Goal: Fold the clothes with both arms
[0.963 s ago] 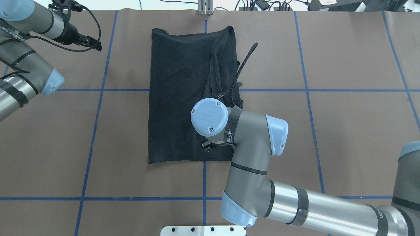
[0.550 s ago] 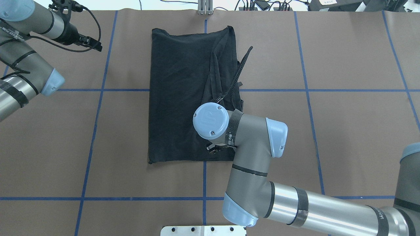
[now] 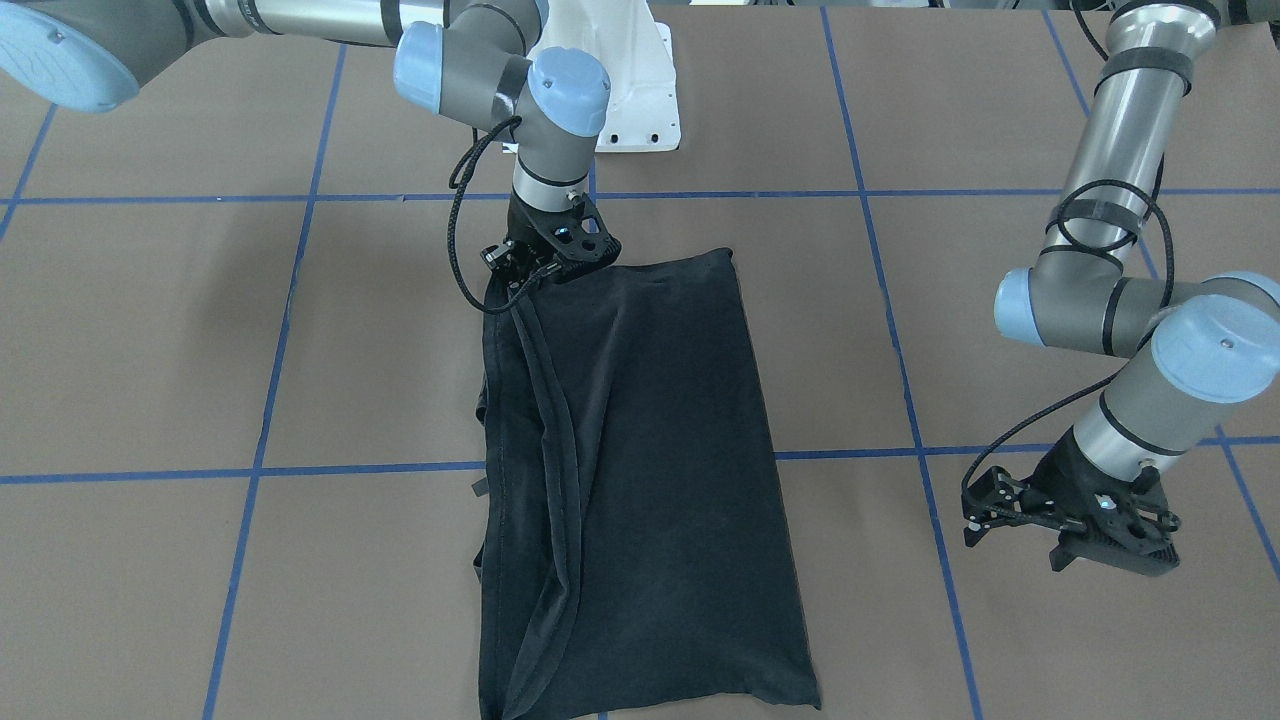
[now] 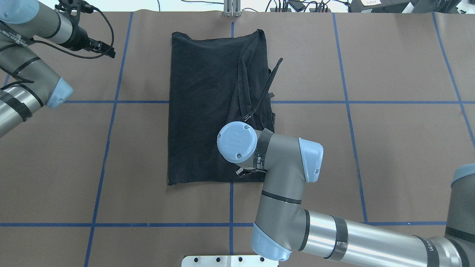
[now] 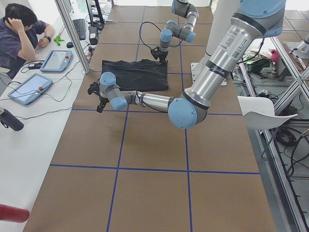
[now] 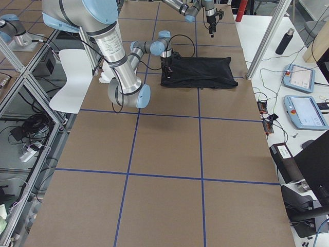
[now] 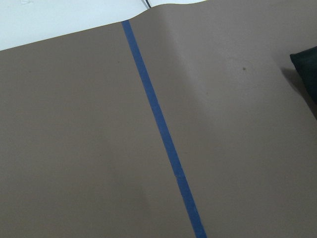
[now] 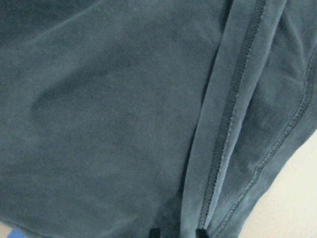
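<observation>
The black T-shirt (image 4: 204,104) lies folded into a long rectangle in the middle of the table, plain side up, with a hem ridge running along its right side (image 3: 650,450). My right gripper (image 3: 522,282) points down onto the shirt's near right corner (image 4: 242,171). In the right wrist view its fingertips (image 8: 153,232) stand close together with the hem fold (image 8: 218,124) between them, and it is closing on the fabric. My left gripper (image 4: 108,52) hovers open and empty over bare table off the shirt's far left corner (image 3: 1105,550). The left wrist view catches only a shirt corner (image 7: 309,74).
Brown paper with blue tape lines (image 4: 111,129) covers the table. The white pedestal base (image 3: 630,90) stands at the robot's edge. A person (image 5: 21,29) sits beyond the far side with tablets (image 5: 29,87) and a keyboard. A black bottle (image 6: 285,41) stands on that side table.
My right wrist has shifted a little toward the robot's edge over the shirt's near hem, its cable following. The shirt's outline and the left arm have not moved.
</observation>
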Controlling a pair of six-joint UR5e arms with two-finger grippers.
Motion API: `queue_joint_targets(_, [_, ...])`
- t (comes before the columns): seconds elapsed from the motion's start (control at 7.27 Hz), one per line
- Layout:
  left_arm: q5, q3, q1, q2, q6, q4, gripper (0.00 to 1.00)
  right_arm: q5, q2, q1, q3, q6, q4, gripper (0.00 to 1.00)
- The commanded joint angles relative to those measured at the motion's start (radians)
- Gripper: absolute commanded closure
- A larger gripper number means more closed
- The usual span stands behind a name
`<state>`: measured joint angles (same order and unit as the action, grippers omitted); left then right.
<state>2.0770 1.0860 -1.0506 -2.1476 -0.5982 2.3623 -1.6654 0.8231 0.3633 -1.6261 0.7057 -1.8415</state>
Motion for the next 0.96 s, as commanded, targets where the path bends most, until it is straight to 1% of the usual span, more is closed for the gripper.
queue_joint_targets(0.0, [0.000, 0.000, 0.000, 0.000, 0.000, 0.000, 0.00, 0.001, 0.002, -0.003, 0.002, 0.000, -0.001, 0.64])
queue_joint_targets(0.41, [0.000, 0.000, 0.001, 0.000, 0.000, 0.000, 0.00, 0.004, 0.005, 0.002, 0.008, -0.008, 0.001, 0.64])
queue_joint_targets(0.55, [0.000, 0.000, 0.001, 0.000, 0.000, 0.000, 0.00, 0.003, 0.007, 0.005, 0.008, -0.008, 0.001, 0.73])
queue_joint_targets(0.69, [0.000, 0.000, 0.001, 0.000, 0.000, 0.000, 0.00, 0.003, 0.008, 0.011, 0.008, -0.008, 0.001, 0.90])
queue_joint_targets(0.83, [0.000, 0.000, 0.001, 0.000, 0.000, 0.000, 0.00, 0.003, 0.008, 0.013, 0.006, -0.009, 0.001, 1.00])
